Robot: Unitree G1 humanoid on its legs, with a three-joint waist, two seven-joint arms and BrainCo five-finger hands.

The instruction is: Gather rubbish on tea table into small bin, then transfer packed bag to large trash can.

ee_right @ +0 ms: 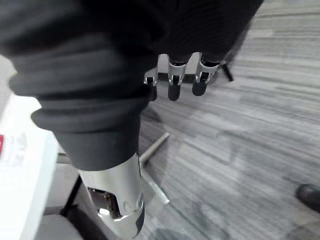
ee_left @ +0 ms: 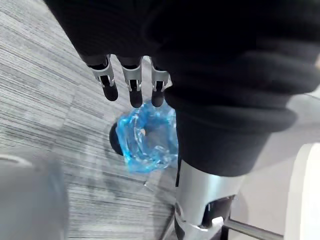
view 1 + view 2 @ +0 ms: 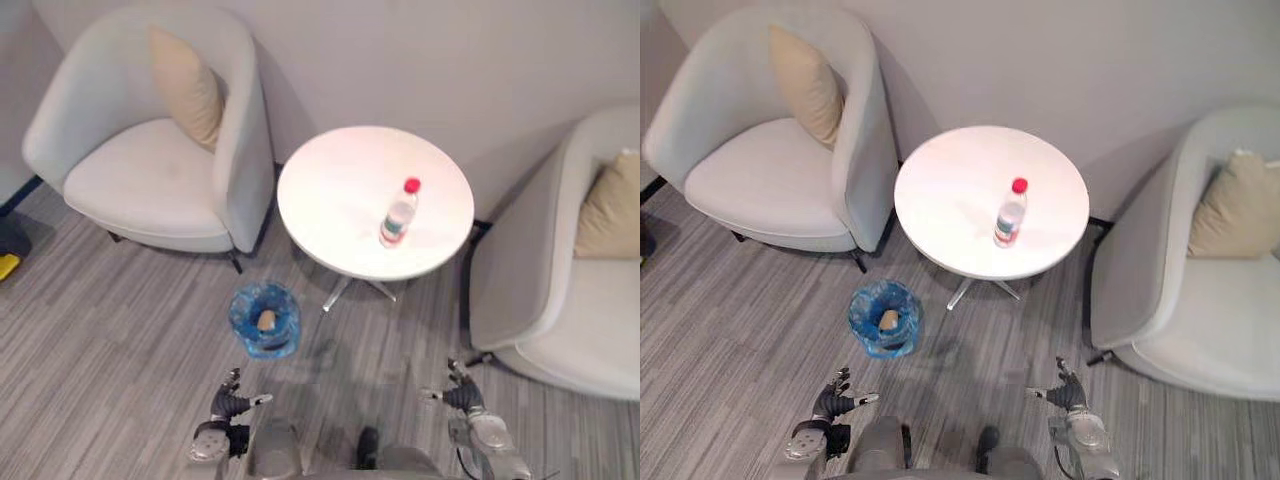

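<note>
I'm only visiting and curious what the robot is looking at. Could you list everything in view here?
Table: one, white, round, between the armchairs.
Bottle: one, clear with a red cap, upright on the table.
Bin: one, lined with a blue bag, on the floor by the table.
Rubbish: one piece, tan, inside the bin.
Armchairs: two, off-white, one on each side of the table.
Cushions: two, beige, one in each armchair.
Floor: grey, striped.
Left hand: one, silver and dark, open, low near the bin.
Right hand: one, silver and dark, open, low beside the right armchair.
</note>
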